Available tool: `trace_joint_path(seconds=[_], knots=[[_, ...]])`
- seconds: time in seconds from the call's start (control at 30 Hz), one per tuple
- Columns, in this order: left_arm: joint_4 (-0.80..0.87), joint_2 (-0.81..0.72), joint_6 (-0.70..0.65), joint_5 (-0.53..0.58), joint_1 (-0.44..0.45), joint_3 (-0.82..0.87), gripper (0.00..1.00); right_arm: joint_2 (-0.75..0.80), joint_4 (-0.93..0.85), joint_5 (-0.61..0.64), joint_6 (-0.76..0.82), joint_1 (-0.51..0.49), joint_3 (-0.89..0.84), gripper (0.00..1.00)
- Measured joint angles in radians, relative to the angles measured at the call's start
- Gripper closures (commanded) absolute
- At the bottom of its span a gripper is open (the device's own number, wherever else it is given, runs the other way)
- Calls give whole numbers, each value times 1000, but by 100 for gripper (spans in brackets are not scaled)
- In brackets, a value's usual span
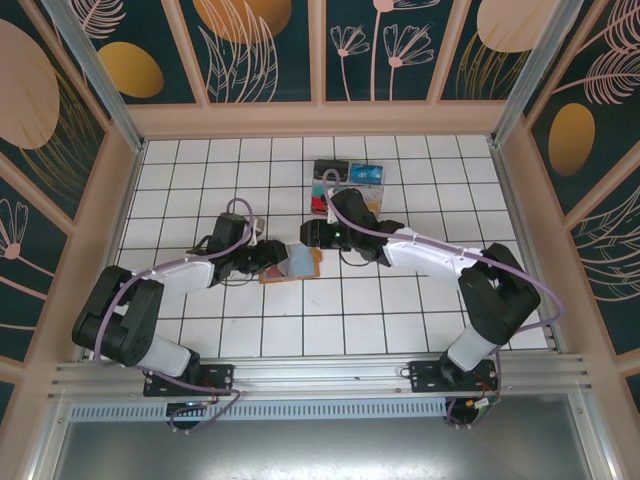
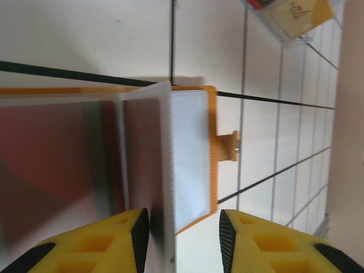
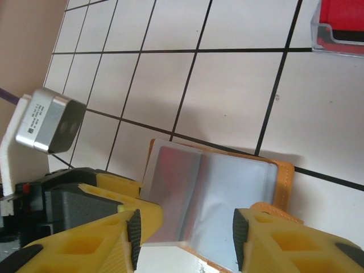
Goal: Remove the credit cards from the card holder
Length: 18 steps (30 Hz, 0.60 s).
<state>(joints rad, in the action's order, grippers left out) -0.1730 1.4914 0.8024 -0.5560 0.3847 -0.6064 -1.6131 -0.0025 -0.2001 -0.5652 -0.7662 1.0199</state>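
The tan-orange card holder (image 1: pixel 298 263) lies open in the middle of the tiled table, its clear sleeves fanned up. A reddish credit card (image 2: pixel 57 165) shows blurred through a sleeve, and as a red tint (image 3: pixel 179 170) in the right wrist view. My left gripper (image 1: pixel 272 256) is open at the holder's left side; in its own view (image 2: pixel 183 233) one sleeve edge stands against the left pad, and the other pad is well clear. My right gripper (image 1: pixel 316 238) hangs open over the holder's right part, its jaws (image 3: pixel 186 239) well above the sleeves of the holder (image 3: pixel 227 193).
A clear box of card stacks (image 1: pixel 345 180) sits two tiles behind the holder; its gold card (image 2: pixel 296 14) and red card (image 3: pixel 341 23) show at the wrist views' edges. The left arm's camera block (image 3: pixel 48 120) is close to my right fingers. Wooden walls ring the table.
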Motion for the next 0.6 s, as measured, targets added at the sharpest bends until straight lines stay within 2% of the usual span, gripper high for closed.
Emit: trace_joint_path(seconds=[0.13, 0.3, 0.43, 0.6], knots=[[-103, 23, 55, -57, 2, 0, 54, 31, 3, 21, -11, 1, -25, 51], [-230, 84, 133, -98, 10, 1, 54, 48, 20, 37, -21, 9, -32, 52], [-243, 85, 146, -82, 11, 1, 55, 48, 22, 42, -22, 12, -32, 54], [-228, 52, 146, -20, 10, 17, 57, 31, 21, 40, -24, 11, -31, 61]])
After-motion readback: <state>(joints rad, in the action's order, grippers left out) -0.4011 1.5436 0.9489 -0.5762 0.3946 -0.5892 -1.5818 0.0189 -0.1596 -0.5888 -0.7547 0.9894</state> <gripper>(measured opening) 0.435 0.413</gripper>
